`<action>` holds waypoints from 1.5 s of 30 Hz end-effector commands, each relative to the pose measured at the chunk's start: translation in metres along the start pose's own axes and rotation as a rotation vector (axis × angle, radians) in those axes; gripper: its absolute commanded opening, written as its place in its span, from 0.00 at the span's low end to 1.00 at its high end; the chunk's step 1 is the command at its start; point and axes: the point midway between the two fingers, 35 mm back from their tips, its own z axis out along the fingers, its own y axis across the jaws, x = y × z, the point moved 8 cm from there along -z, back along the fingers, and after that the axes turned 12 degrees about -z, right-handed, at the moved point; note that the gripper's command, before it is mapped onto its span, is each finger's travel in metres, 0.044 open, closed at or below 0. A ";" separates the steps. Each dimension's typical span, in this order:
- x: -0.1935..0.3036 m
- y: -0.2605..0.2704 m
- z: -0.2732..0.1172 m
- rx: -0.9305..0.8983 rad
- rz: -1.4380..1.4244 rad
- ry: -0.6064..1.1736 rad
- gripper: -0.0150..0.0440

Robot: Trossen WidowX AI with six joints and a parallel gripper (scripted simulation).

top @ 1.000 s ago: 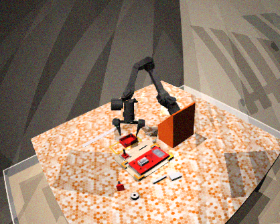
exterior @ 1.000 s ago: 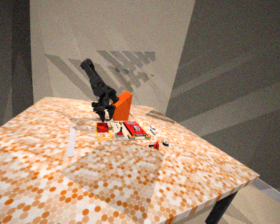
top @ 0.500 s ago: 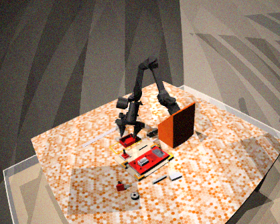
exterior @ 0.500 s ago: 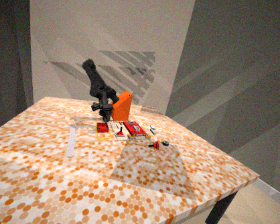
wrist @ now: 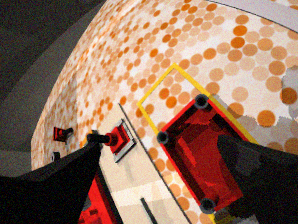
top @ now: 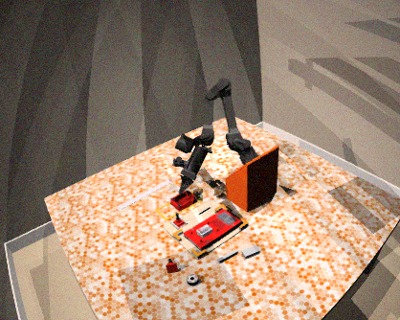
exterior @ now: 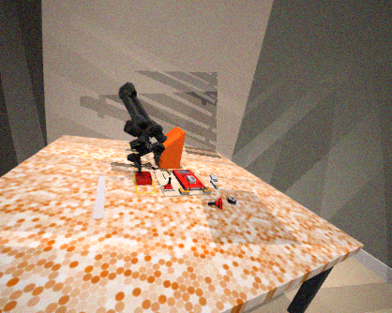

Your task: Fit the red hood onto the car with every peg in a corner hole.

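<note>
The red hood [top: 183, 203] [exterior: 143, 178] [wrist: 192, 152] lies on the table, partly inside a yellow outline, with its hollow side up; dark round bosses show at its corners in the wrist view. My gripper [top: 201, 190] [exterior: 148, 168] [wrist: 160, 145] is open and empty, tilted, low at the hood. In the wrist view one finger overlaps the hood and hides a corner; the other finger is off to the left, in front of the pale board. The red chassis [top: 220, 230] [exterior: 181, 175] [wrist: 92, 200] sits in its jig with the pale engine block [top: 204, 231] [exterior: 190, 179] on its deck. The pegs are too small to make out clearly.
A small red part with a black stem [top: 180, 221] [exterior: 168, 186] [wrist: 119, 139] stands between hood and chassis. A tall orange block [top: 260, 179] [exterior: 173, 152] stands beside the arm. A wheel [top: 193, 279] [exterior: 232, 200], another red part [top: 171, 266] and a pale block [top: 251, 251] lie near the jig.
</note>
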 end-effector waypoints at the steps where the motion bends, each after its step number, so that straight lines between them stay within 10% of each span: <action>1: 0.006 -0.001 -0.005 -0.007 -0.189 -0.057 1.00; 12: 0.017 -0.006 -0.022 0.074 -0.799 -0.243 1.00; 45: 0.023 -0.014 -0.011 0.077 -0.810 -0.246 1.00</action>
